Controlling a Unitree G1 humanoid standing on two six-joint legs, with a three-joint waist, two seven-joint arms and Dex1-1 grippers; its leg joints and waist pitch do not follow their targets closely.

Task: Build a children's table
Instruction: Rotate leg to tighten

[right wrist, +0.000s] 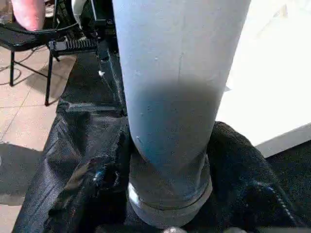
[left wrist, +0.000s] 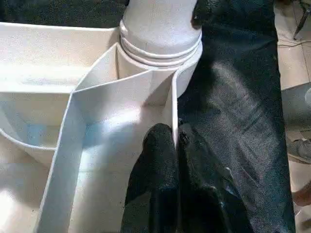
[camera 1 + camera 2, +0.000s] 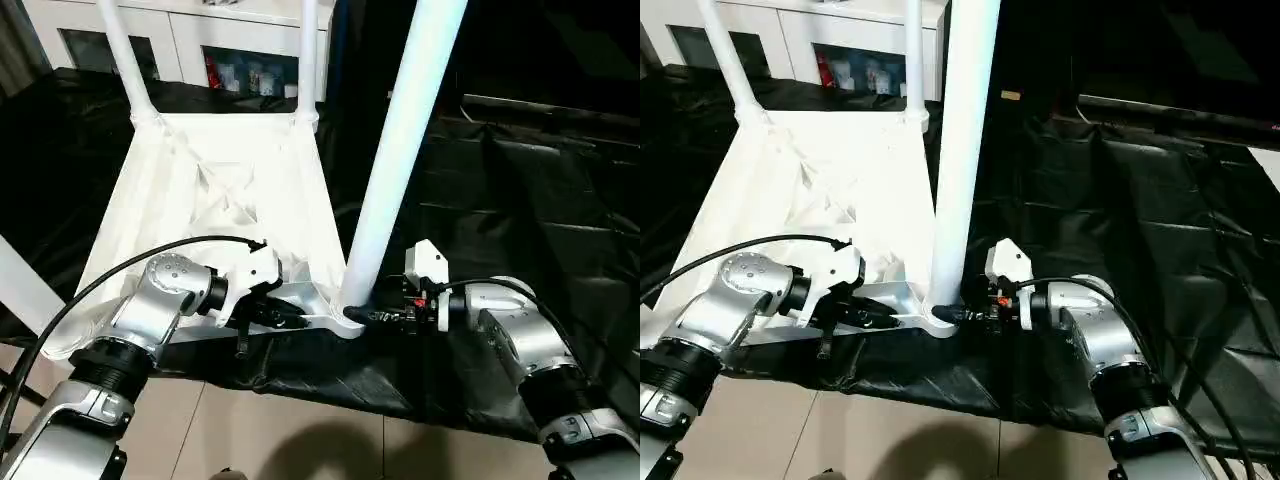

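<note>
Between my right gripper's (image 3: 378,316) fingers stands the leg (image 3: 400,150), gripped low for seating, while my left gripper (image 3: 290,318) pinches the tabletop's (image 3: 240,190) rib.

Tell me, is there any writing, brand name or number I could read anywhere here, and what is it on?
None can be read.
The tabletop, its legs and both grippers carry no visible lettering.
Coloured items behind the cabinet's glass doors: any print is too small to read.
Small tag on the dark backdrop: too small to read.
</note>
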